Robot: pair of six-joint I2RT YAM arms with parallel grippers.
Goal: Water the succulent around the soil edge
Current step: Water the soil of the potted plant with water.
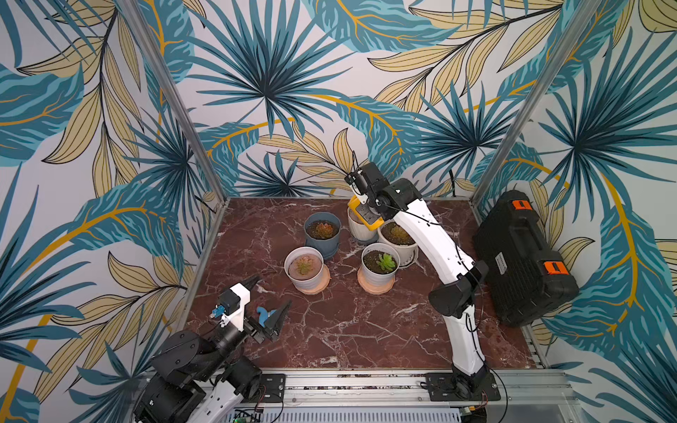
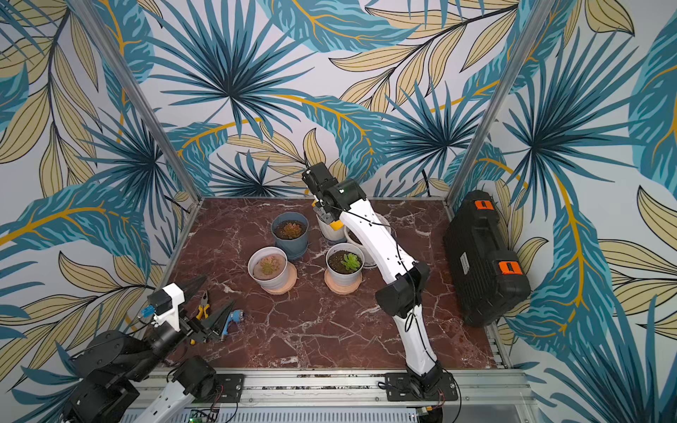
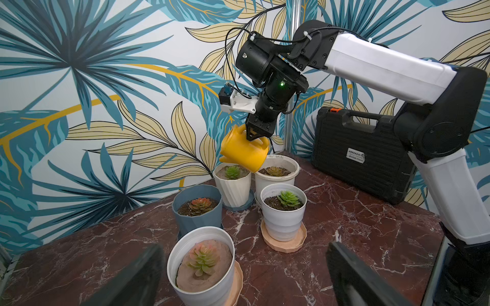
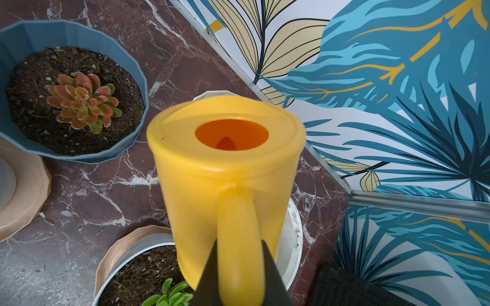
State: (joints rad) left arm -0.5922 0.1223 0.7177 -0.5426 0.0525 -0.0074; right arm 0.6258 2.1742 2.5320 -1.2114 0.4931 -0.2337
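A yellow watering can hangs tilted over the ribbed white pot at the back, its spout low over the pot's far soil edge. A green succulent grows in that pot's pale soil. My right gripper is shut on the can's handle, seen from behind the can. In both top views the can and arm hide most of that pot. No water shows. My left gripper stands open and empty near the table's front left.
Around it stand a blue pot, a white pot with sandy soil, a white pot on a tan saucer and a wide white pot. A black case leans at the right. Pliers and a blue nozzle lie under the left gripper.
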